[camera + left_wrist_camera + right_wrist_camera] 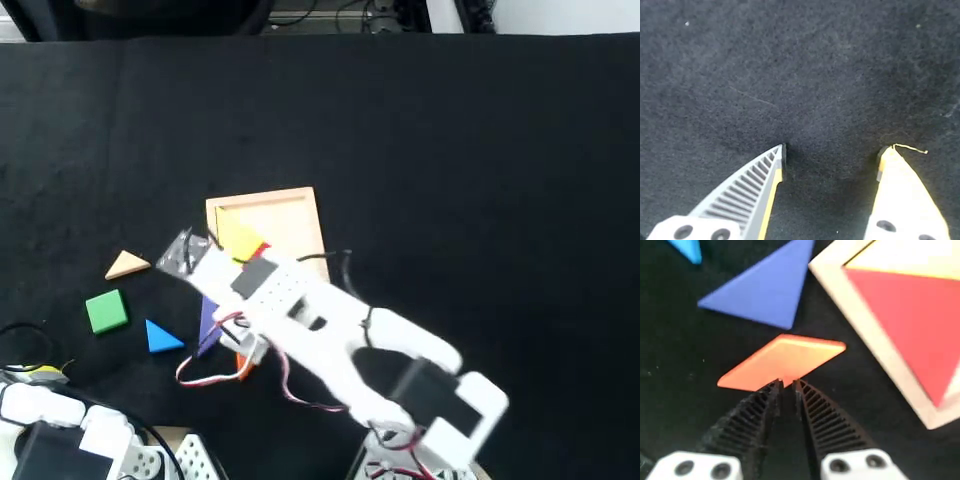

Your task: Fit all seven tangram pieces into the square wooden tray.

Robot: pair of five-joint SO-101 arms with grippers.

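Jaws of right gripper (787, 385), ribbed black plastic, almost pinched together, thin slit between, nothing visibly clamped; tips at edge of flat orange parallelogram (782, 362) just outside square pale wooden tray (875, 335). Inside tray lie smooth red triangle (905, 325) and yellow piece (910, 257); violet-blue triangle (765, 287) beside its rim. Over fuzzy black cloth (790, 75), well away from tray, left gripper (832, 150) gapes wide, empty.

right arm (340, 340): white shell, black servos | cables (205, 381): red, possibly white | right claw (786, 385): black, ribbed
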